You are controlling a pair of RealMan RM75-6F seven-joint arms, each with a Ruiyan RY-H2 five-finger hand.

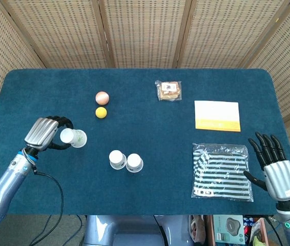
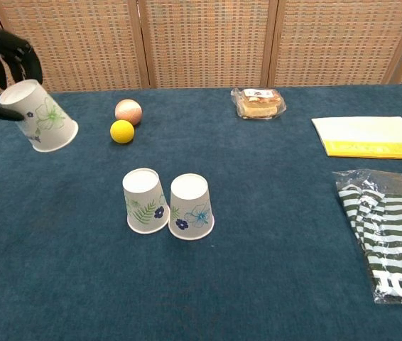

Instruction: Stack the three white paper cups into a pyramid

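Observation:
Two white paper cups with flower prints stand upside down and touching near the table's front middle: the left cup (image 1: pixel 117 159) (image 2: pixel 145 200) and the right cup (image 1: pixel 134 162) (image 2: pixel 192 206). My left hand (image 1: pixel 46 134) (image 2: pixel 6 53) grips the third cup (image 1: pixel 73 137) (image 2: pixel 40 116) by its base end and holds it tilted in the air, left of the pair. My right hand (image 1: pixel 274 166) hovers with fingers spread at the table's right front corner, holding nothing; the chest view does not show it.
A pink ball (image 1: pixel 102 97) (image 2: pixel 128 110) and a yellow ball (image 1: pixel 101 113) (image 2: pixel 122 131) lie behind the cups. A wrapped snack (image 1: pixel 168 90) (image 2: pixel 258 102), a yellow-white booklet (image 1: pixel 216 116) (image 2: pixel 368 136) and a striped packet (image 1: pixel 221 170) (image 2: pixel 388 231) occupy the right side.

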